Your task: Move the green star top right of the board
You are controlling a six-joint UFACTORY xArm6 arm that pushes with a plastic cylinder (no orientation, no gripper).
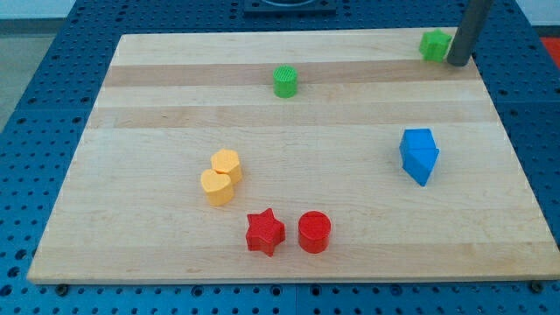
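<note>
**A:** What sits on the wooden board (289,122), going from the view's left?

**B:** Two yellow blocks (220,177) touch each other at about 8 o'clock from centre. At 6 o'clock, a red star (265,232) with a red cylinder (314,232) just beside it. A green cylinder (285,81) stands near 12 o'clock.

**A:** And further right?

**B:** Two blue blocks (419,155) pressed together at 3 o'clock. The green star (435,45) lies near the board's top right corner, at 1 o'clock.

**A:** The end effector?

**B:** It is a plain dark rod with nothing to spread or pinch. My tip (457,62) rests just beside the star, at its 4 o'clock; whether they touch, I cannot tell.
</note>
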